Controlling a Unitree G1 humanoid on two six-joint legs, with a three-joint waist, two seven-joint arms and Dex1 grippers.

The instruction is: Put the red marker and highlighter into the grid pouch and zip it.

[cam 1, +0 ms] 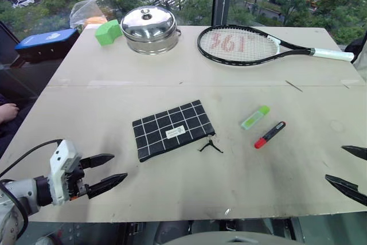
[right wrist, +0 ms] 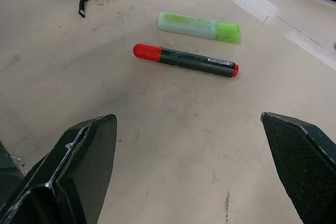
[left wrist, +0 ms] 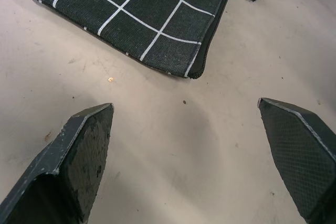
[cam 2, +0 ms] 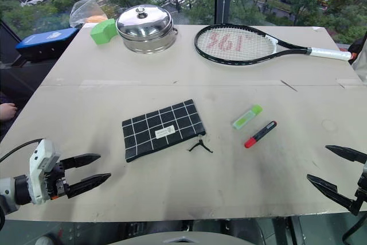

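The pouch (cam 1: pixel 172 129) lay flat at frame centre, its zipper pull (cam 1: pixel 210 146) trailing off the lower right corner. Right of it sat the highlighter (cam 1: pixel 255 117) and marker (cam 1: pixel 269 135), close together but apart. Both grippers, left (cam 1: pixel 108 170) and right (cam 2: pixel 335 170), stood spread and empty (bottom corners). Both pens looked light, stiff and prone to rolling, so a mid-barrel pinch seemed best; the pouch looked limp.

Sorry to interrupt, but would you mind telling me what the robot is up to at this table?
Nothing is being handled yet. The left gripper and right gripper hover open and empty near the table's front edge. The grid pouch lies flat mid-table. To its right, the highlighter and red marker lie side by side, not touching.
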